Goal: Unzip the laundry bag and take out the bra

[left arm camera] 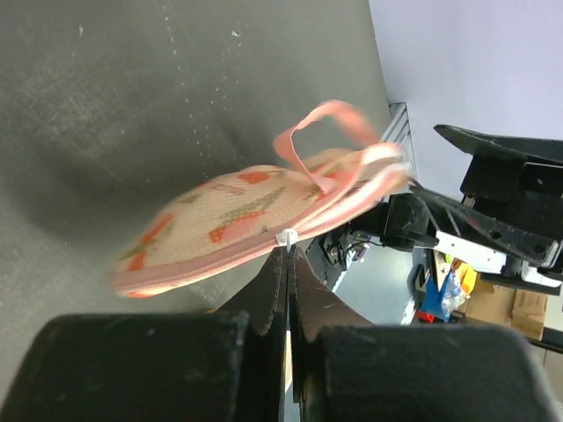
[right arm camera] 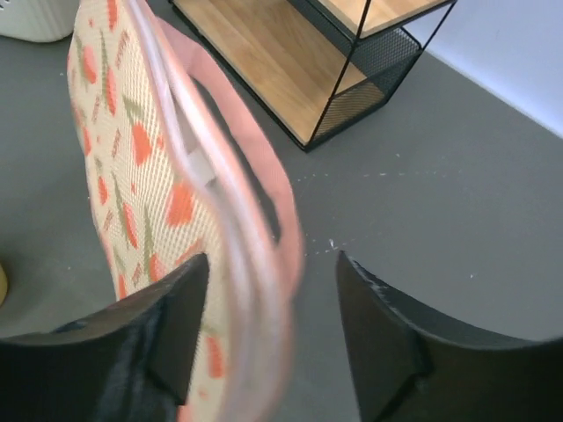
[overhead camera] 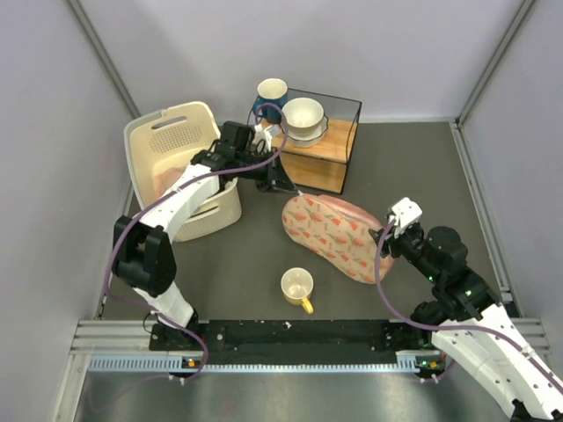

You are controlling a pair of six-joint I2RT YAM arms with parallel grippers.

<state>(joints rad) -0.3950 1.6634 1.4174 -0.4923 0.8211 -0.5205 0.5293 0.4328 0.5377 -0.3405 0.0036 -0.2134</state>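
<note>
The laundry bag (overhead camera: pixel 332 233) lies mid-table, beige-pink with red-orange prints, zipped shut. My left gripper (overhead camera: pixel 283 187) is at its far-left end. In the left wrist view the gripper (left arm camera: pixel 288 251) is shut on the small white zipper pull (left arm camera: pixel 288 236) at the bag's (left arm camera: pixel 211 224) pink seam, with a pink loop handle (left arm camera: pixel 321 132) above. My right gripper (overhead camera: pixel 385 236) is at the bag's right end. In the right wrist view it (right arm camera: pixel 273 264) is open, its jaws standing either side of the bag's (right arm camera: pixel 132 176) trimmed edge and pink loop (right arm camera: pixel 264 176). The bra is hidden.
A white laundry basket (overhead camera: pixel 176 163) stands at the left behind my left arm. A black wire shelf with wooden boards (overhead camera: pixel 325 149) holds a white bowl (overhead camera: pixel 303 116); a blue mug (overhead camera: pixel 271 92) is behind it. A yellow mug (overhead camera: pixel 297 287) stands in front of the bag.
</note>
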